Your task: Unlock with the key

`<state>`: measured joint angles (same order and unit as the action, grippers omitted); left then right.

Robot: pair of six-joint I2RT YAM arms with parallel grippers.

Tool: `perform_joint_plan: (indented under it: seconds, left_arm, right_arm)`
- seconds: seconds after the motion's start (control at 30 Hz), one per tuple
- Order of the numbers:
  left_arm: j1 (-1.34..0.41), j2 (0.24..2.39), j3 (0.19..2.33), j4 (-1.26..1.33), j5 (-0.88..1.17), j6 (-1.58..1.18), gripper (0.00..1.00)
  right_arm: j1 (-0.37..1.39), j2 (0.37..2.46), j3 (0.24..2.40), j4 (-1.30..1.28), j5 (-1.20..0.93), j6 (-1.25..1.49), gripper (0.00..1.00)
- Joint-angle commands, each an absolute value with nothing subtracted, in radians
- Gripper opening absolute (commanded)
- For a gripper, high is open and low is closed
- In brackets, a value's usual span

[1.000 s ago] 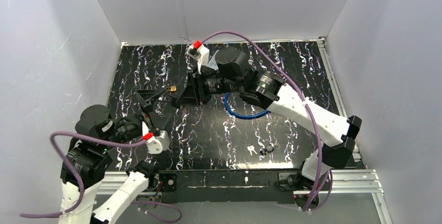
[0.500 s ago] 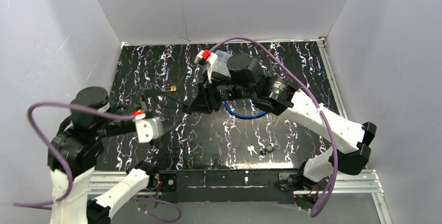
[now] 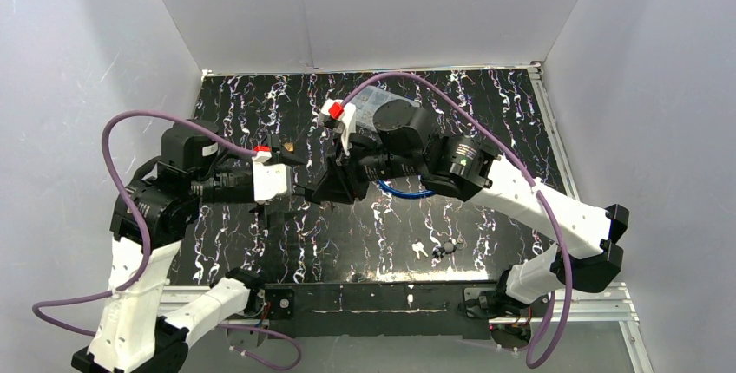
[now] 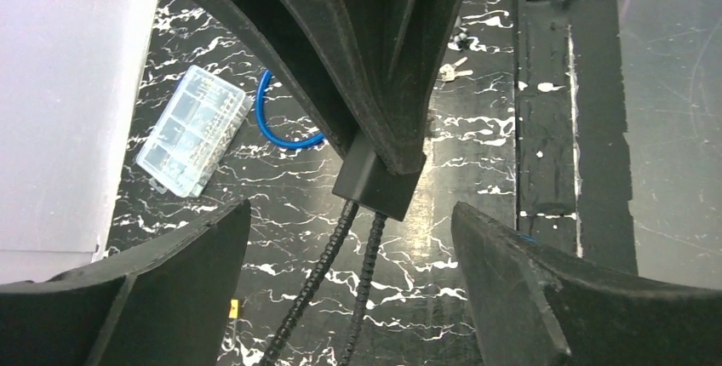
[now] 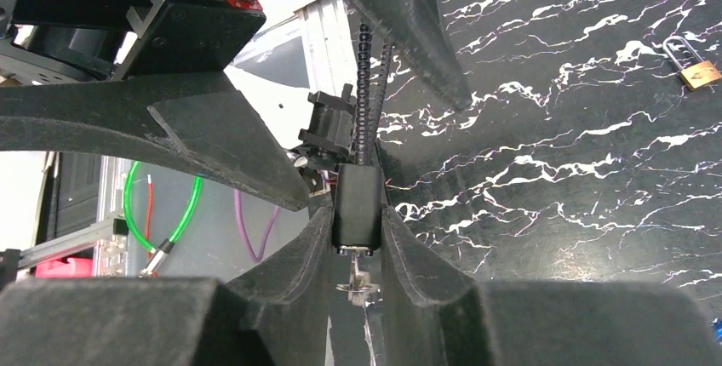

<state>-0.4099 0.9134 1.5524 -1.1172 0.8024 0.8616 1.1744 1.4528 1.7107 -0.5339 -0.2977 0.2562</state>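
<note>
Held aloft, room on both sides
Left gripper (image 4: 349, 210) gapes empty, fingers clear either side of the black rectangular cable lock (image 4: 379, 180), pinched by the right gripper (image 5: 358, 213) above the black marbled tabletop (image 3: 486, 104); silver keys (image 3: 420, 249) lie near its front edge

Left hand (image 3: 304, 189) and right hand (image 3: 334, 186) close together above table (image 3: 486, 113), keys (image 3: 420, 249) apart

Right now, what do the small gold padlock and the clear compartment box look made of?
Small gold padlock: likely a brass body, given its satin yellow sheen, with a shiny, steel-looking shackle. Clear rectangular compartment box: probably glossy transparent plastic, since the dividers show through.
</note>
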Motion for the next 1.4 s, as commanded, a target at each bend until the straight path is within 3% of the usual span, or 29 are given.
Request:
perform_joint_plan:
  seconds: [0.0, 0.1, 0.2, 0.23, 0.6, 0.7, 1.03, 1.13, 1.27, 1.37]
  left_arm:
    - [-0.413, 0.952, 1.61, -1.242, 0.871, 0.89, 0.83]
    - [-0.413, 0.978, 1.625, -1.299, 0.884, 0.91, 0.71]
    - [-0.413, 0.977, 1.619, -1.299, 0.89, 0.913, 0.5]
    - [-0.414, 0.974, 1.612, -1.292, 0.891, 0.907, 0.47]
    - [-0.414, 0.969, 1.581, -1.274, 0.89, 0.892, 0.52]
    - [-0.414, 0.968, 1.59, -1.277, 0.901, 0.889, 0.5]
    - [-0.414, 0.962, 1.609, -1.328, 0.869, 0.936, 0.03]
    - [-0.414, 0.955, 1.603, -1.303, 0.855, 0.922, 0.0]
    - [-0.414, 0.953, 1.603, -1.287, 0.848, 0.908, 0.0]
    - [-0.413, 0.954, 1.604, -1.293, 0.843, 0.899, 0.0]
  right_arm:
    - [1.185, 1.413, 1.758, -0.506, -0.274, 0.223, 0.01]
    - [1.192, 1.42, 1.773, -0.501, -0.271, 0.218, 0.01]
    - [1.197, 1.433, 1.792, -0.499, -0.269, 0.216, 0.01]
    - [1.198, 1.438, 1.801, -0.499, -0.269, 0.216, 0.01]
    - [1.231, 1.486, 1.853, -0.512, -0.271, 0.211, 0.01]
    - [1.248, 1.51, 1.874, -0.528, -0.264, 0.203, 0.01]
    - [1.264, 1.509, 1.879, -0.548, -0.197, 0.185, 0.01]
    - [1.264, 1.49, 1.868, -0.542, -0.18, 0.183, 0.2]
    - [1.264, 1.459, 1.853, -0.539, -0.176, 0.183, 0.65]
    - [1.263, 1.418, 1.827, -0.539, -0.158, 0.178, 0.71]
